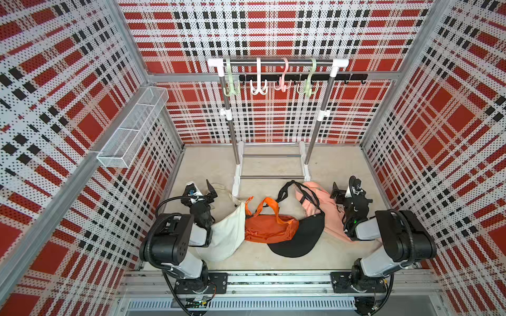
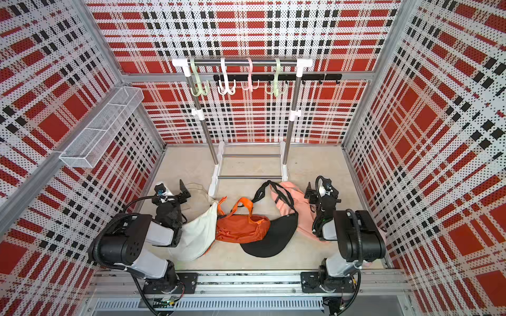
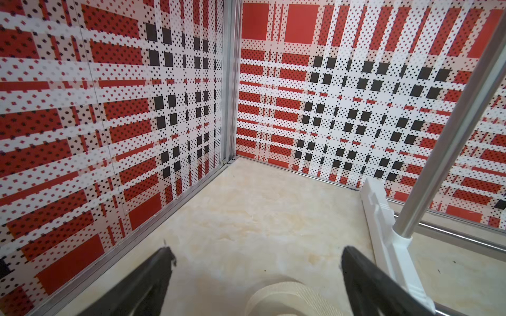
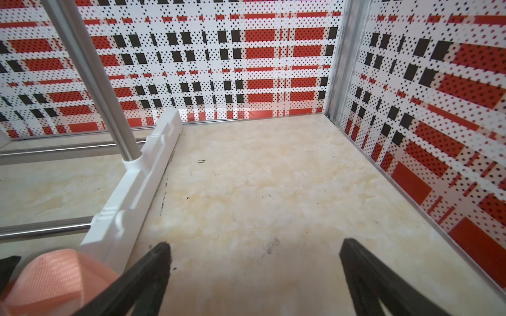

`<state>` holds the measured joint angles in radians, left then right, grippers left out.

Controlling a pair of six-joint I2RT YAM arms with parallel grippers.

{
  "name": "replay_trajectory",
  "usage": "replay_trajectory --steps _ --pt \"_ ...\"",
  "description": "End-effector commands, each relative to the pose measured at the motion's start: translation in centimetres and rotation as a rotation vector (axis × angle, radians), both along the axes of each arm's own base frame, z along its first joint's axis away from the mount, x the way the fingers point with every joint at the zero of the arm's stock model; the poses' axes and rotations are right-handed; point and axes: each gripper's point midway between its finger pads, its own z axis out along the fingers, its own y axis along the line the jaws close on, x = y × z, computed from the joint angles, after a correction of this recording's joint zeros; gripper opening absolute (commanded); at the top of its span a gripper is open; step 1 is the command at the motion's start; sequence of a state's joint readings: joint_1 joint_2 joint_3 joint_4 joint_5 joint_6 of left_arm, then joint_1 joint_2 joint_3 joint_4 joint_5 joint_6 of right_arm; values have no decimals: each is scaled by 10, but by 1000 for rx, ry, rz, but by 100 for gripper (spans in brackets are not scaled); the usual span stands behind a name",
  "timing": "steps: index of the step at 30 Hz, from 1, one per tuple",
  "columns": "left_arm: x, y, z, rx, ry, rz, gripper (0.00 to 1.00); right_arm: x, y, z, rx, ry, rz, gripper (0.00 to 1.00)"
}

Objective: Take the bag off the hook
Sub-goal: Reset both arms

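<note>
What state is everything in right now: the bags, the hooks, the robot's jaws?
Cream bag: on the floor, unhooked.
Orange bag: on the floor, unhooked.
Black bag: on the floor, unhooked.
Pink bag: on the floor, unhooked.
Hooks: all four bare.
Left gripper: jaws open, empty.
Right gripper: jaws open, empty.

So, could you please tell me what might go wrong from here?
1. The white bag's strap lies right by the open left gripper; a forward move might snag it.
2. The pink bag's strap bunches beside the open right gripper and the rack foot; it could catch there.
3. The left arm sits over the white bag, so swinging may drag it.
</note>
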<state>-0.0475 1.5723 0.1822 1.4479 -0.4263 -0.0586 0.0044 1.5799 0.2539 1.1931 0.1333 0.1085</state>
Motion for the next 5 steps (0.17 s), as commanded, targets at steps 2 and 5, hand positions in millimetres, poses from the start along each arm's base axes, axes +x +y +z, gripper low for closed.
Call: replay_trajectory --steps 2,5 --pt "2 1 0 12 3 4 98 3 1 10 -8 -30 7 100" --pt "1 1 1 11 1 10 98 3 2 10 -9 -30 7 100"
